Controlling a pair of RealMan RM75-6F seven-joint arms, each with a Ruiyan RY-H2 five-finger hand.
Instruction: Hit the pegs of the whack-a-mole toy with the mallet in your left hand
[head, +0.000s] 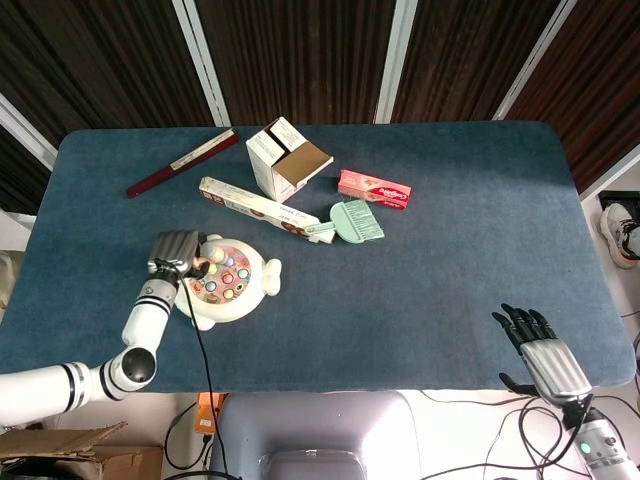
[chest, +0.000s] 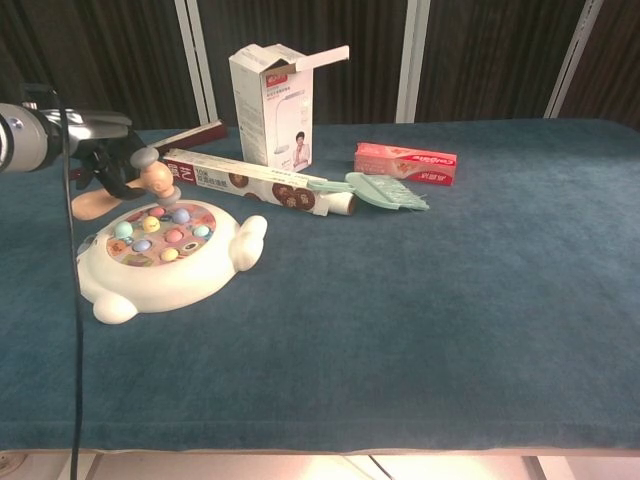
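Note:
The whack-a-mole toy (head: 232, 283) (chest: 165, 260) is a white, animal-shaped board with several pastel pegs, lying on the blue table at the left. My left hand (head: 172, 249) (chest: 98, 150) grips the small wooden mallet (chest: 150, 178) (head: 204, 264) at the toy's far left edge. The mallet's head hangs a little above the back pegs, apart from them. Its handle end sticks out below the hand. My right hand (head: 541, 356) rests off the table's near right corner, fingers apart and holding nothing; the chest view does not show it.
Behind the toy lie a long flat box (head: 258, 205) (chest: 250, 180), an opened white carton (head: 285, 160) (chest: 270, 105), a green brush (head: 352, 222) (chest: 385, 192), a red box (head: 374, 188) (chest: 405, 163) and a dark red stick (head: 180, 163). A black cable (head: 196, 350) hangs from my left arm.

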